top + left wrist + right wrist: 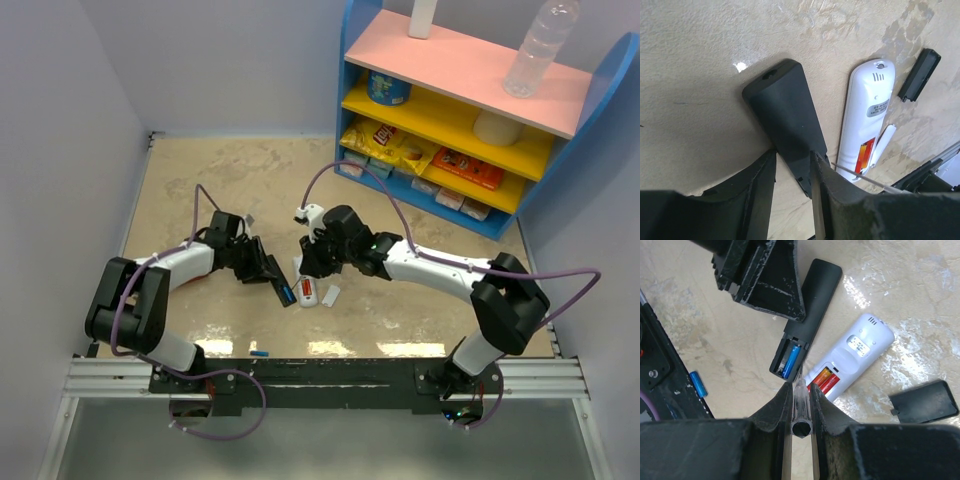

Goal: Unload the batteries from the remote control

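My left gripper (790, 195) is part open on a black remote (785, 115) and holds it against the table, back side up in the right wrist view (812, 300). Its open compartment holds one blue battery (791, 360). My right gripper (800, 387) is shut on a clear-handled tool (801, 412) whose thin tip points at that compartment. A white remote (857, 347) lies beside it with two orange-red batteries (826, 380) in its open bay. A loose blue battery (698, 384) lies on the table; it also shows in the top view (261, 353).
A black cover plate (926, 402) lies right of the white remote, and a white cover plate (883, 142) lies next to it. A coloured shelf unit (470, 110) with snacks and a bottle stands at the back right. The metal rail (330, 375) runs along the near edge.
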You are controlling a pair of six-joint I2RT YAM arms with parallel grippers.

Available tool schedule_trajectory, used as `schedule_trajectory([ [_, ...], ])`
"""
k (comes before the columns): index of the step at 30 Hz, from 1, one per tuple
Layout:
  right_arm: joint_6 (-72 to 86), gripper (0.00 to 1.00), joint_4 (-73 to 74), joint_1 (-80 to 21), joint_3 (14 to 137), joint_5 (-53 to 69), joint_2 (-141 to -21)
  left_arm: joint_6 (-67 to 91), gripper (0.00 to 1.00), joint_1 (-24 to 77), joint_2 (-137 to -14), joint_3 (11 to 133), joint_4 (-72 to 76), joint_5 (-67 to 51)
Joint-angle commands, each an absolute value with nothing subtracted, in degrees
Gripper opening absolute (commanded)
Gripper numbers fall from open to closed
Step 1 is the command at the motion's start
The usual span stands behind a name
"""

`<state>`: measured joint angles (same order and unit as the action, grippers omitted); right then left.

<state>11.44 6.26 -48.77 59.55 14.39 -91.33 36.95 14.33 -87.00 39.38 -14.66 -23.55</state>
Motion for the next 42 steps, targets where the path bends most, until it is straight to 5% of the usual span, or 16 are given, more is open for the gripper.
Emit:
schedule_trajectory([
  [1, 9.0, 0.0, 5.8, -50.4, 62.2, 14.1, -90.3, 37.0, 0.38, 15.0, -88.7, 39.8, -13.8, -20.8],
  [42, 11.2, 0.0, 10.3, -53.9, 65.4, 4.1, -93.5, 38.2, 0.34, 15.1, -89.0, 36.1, -12.4, -20.7],
])
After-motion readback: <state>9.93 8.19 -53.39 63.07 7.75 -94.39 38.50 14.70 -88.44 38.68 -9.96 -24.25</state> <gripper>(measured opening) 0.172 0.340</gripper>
